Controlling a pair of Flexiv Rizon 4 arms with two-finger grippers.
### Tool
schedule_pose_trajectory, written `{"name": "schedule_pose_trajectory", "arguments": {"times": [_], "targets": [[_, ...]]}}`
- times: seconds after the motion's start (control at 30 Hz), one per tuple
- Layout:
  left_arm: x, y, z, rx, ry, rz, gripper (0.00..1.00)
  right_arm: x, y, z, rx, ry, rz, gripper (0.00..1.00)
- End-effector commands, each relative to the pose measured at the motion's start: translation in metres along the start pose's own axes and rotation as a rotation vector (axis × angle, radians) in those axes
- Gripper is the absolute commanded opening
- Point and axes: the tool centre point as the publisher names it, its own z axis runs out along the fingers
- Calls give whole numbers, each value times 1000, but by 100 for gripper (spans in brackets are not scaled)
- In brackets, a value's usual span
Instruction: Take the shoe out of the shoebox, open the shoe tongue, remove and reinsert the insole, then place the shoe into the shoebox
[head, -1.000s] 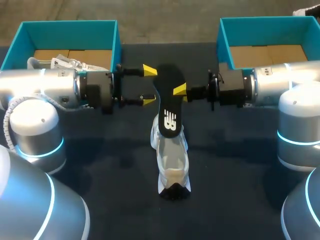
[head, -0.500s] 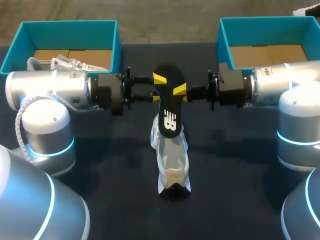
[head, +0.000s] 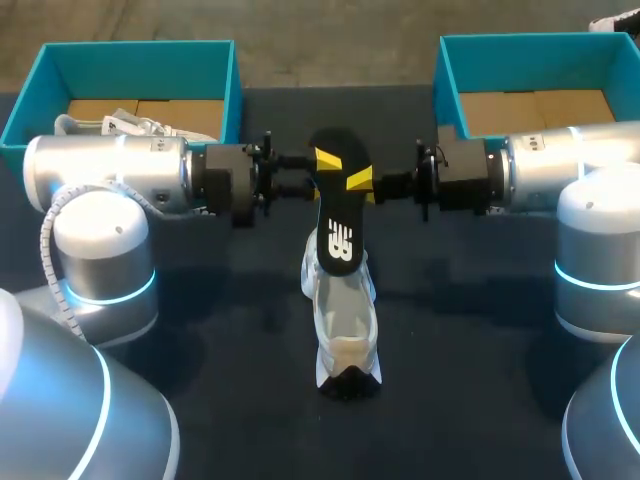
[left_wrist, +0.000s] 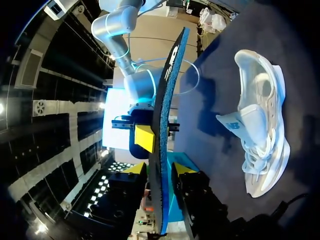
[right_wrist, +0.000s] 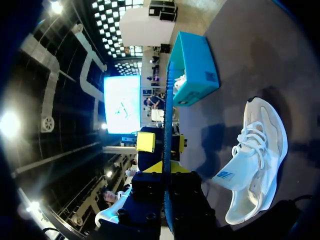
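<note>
Right fingers: the right gripper (right_wrist: 166, 167) was clamped tight on the insole (head: 336, 215), with a yellow tip on each face.
Left fingers: the left gripper (left_wrist: 160, 169) was pinched onto the same insole from the opposite side, its tips close together.
Insole: black, held roughly flat in the air between both grippers, above the table (head: 230, 330).
Shoe: the white shoe (head: 345, 320) sat on the table just below the grippers, outside both boxes.
Around: the teal left shoebox (head: 140, 48) held a second shoe (head: 130, 127). The right shoebox (head: 530, 40) sat behind the right arm.
Hard to see: in the head view the insole's near end covered the shoe's front, and the arms hid each box's near wall.
</note>
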Motion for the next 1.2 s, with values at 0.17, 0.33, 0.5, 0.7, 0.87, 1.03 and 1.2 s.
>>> {"name": "schedule_pose_trajectory", "arguments": {"times": [0.17, 0.33, 0.5, 0.7, 0.87, 1.03, 1.2], "targets": [[2, -1, 0, 7, -2, 5, 28, 1, -1, 0, -1, -6, 2, 0], [3, -2, 0, 13, -1, 7, 24, 1, -1, 0, -1, -6, 2, 0], [4, -3, 2, 14, 2, 13, 12, 1, -1, 0, -1, -6, 2, 0], [5, -4, 3, 13, 2, 18, 0, 1, -1, 0, -1, -6, 2, 0], [6, -4, 4, 14, 1, 21, 0, 1, -1, 0, -1, -6, 2, 0], [4, -5, 2, 16, -1, 30, 0, 1, -1, -2, 8, -17, 2, 100], [3, -9, -5, 23, 14, 36, 0, -4, -2, -14, -13, -38, -11, 100]]}}
